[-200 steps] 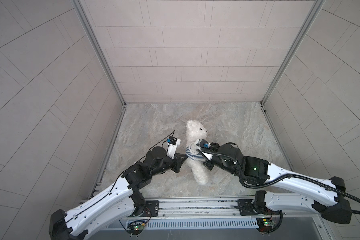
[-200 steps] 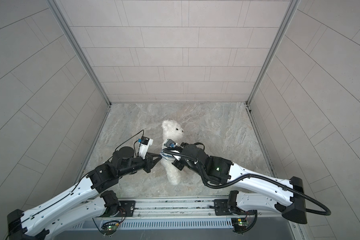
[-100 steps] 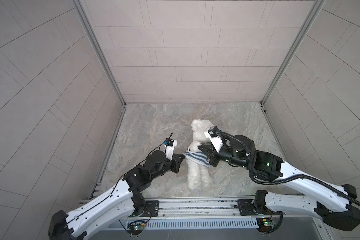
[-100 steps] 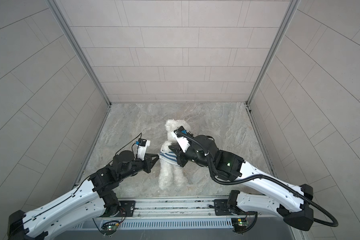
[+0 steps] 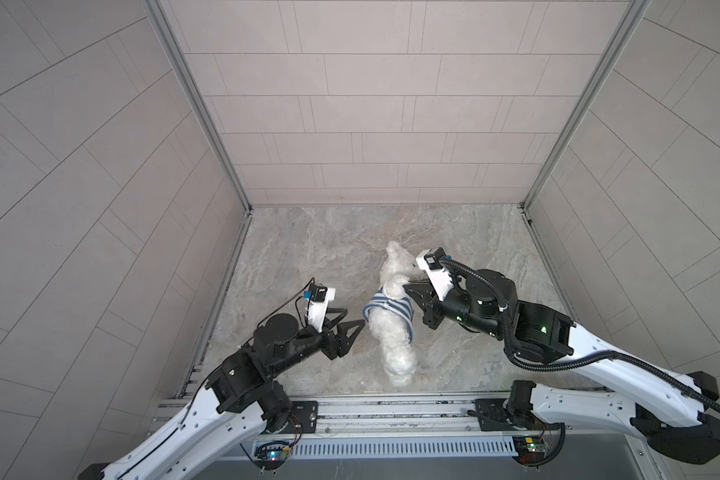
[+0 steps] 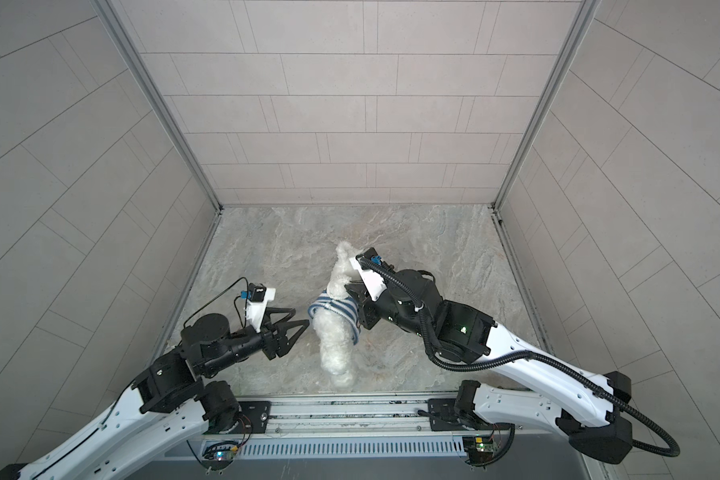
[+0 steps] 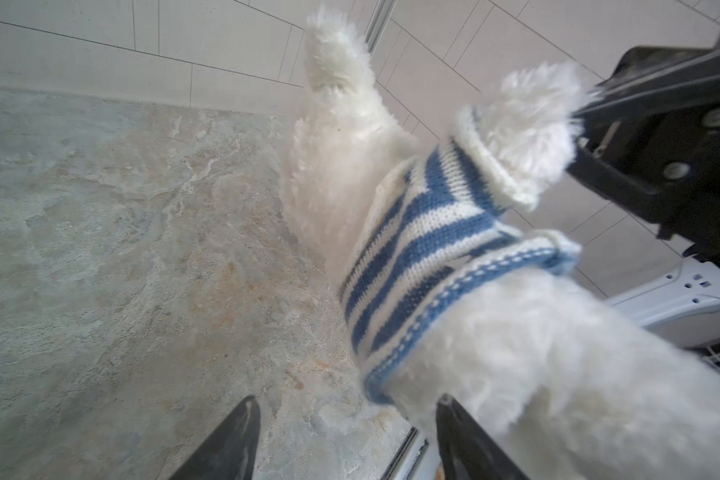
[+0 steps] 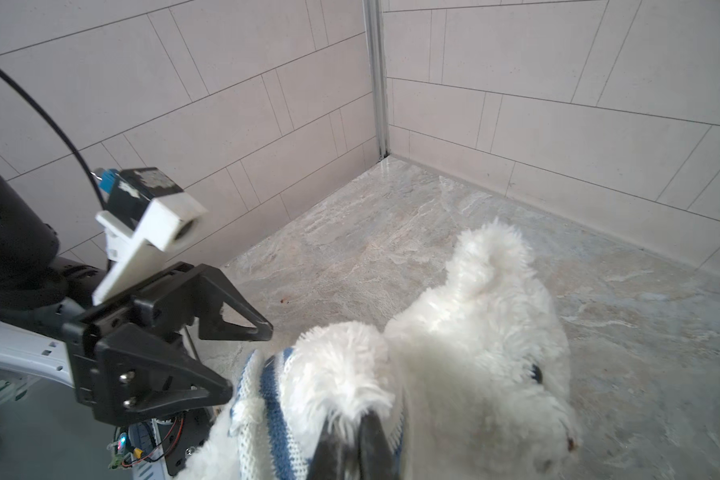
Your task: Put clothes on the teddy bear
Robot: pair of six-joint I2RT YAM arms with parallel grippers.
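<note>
Your left gripper [image 5: 355, 316] is released, jaws spread, just left of the teddy bear [image 5: 391, 340]. Your right gripper [image 5: 410, 291] is clenched on a paw at the bear's right side. The bear is mid-way across the marble floor [image 5: 308, 249], head pointing far, with the shirt around its chest.

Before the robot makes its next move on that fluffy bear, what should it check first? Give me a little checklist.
1. Left gripper open, clear of the striped shirt: ok.
2. Right gripper shut on a paw: ok.
3. Head of the teddy bear through the collar: ok.
4. One paw out of its sleeve: ok.
5. Other paw in its sleeve: cannot tell.
6. Hem level round the body: not ok, lower on one side.
</note>
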